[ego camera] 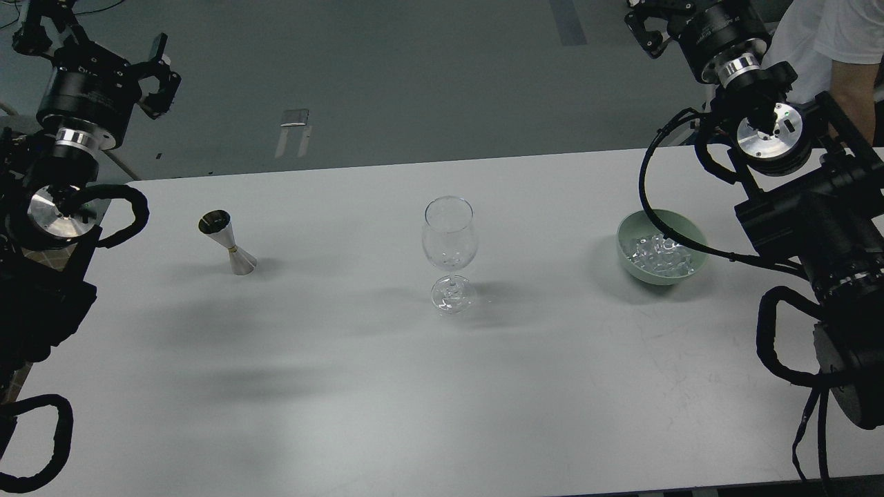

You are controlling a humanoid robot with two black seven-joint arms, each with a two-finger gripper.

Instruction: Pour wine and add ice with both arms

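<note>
An empty clear wine glass (450,241) stands upright at the middle of the white table (414,393). A pale green bowl (644,276) holding several clear ice cubes (664,259) sits at the right. A small metal jigger (228,243) stands at the left. My left gripper (97,45) is raised beyond the table's far left corner, fingers spread, empty. My right gripper (655,24) is raised at the top right, behind the bowl, partly cut off by the frame edge. No wine bottle is in view.
A black cable (646,207) from my right arm loops over the bowl. A person in a white shirt (825,27) stands at the far right behind the table. A metal plate (295,124) lies on the grey floor beyond the table.
</note>
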